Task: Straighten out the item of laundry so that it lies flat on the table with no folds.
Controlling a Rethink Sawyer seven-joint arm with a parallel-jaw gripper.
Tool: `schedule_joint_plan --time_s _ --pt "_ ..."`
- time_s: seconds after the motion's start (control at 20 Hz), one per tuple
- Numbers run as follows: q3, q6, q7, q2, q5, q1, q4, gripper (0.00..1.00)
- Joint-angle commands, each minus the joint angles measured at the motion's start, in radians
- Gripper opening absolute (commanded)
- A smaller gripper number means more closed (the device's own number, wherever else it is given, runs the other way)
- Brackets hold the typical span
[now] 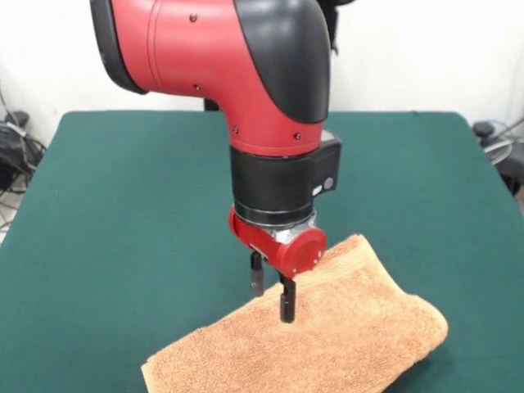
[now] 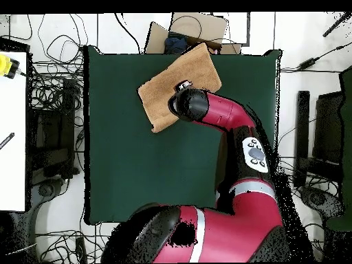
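One light orange-tan terry towel (image 1: 327,336) lay on the large rectangular table with the dark green felt-like top (image 1: 123,213). Its looped pile looked coarse and nubby, and it rested as a thick, doubled-over oblong with rounded, padded edges, not as one flat sheet. A woven ribbed band crossed the end of the towel farthest from the camera in the front view.

My claw (image 1: 272,296) hung over the towel's middle, its two short black fingers (image 1: 286,304) pointing straight down and standing a little apart, unclenched, with no cloth between them. I could not tell whether the tips touched the pile or sat just above it. Above the fingers sat a round red cap, then a black cylindrical wrist, then the glossy red and black shell of my single arm (image 1: 237,57).

From the front, the towel ran off the bottom edge of the picture, so its near end went unseen. From overhead, the whole towel (image 2: 165,96) showed, lying aslant against the table (image 2: 124,165) edges, at the table's far end from my base, one corner near the table's rim there. That view hid the fingers under my wrist (image 2: 185,103) and showed none of the towel's thickness.
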Motion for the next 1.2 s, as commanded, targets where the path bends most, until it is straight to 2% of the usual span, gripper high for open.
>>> schedule_joint_plan --time_s 0.05,0.25,0.35,0.4,0.6,1.2 --pt "0.056 0.113 -0.111 0.074 -0.086 0.014 0.014 1.0" --pt "0.018 0.124 -0.116 0.139 -0.119 0.041 -0.055 1.0" --pt "-0.015 0.184 -0.112 0.197 -0.141 0.065 -0.129 1.0" --pt "-0.054 0.263 -0.096 0.252 -0.154 0.093 -0.2 1.0" --pt "-0.06 0.402 -0.125 0.332 -0.181 0.094 -0.307 1.0" --pt "0.001 0.443 -0.173 0.325 -0.204 0.04 -0.275 1.0"
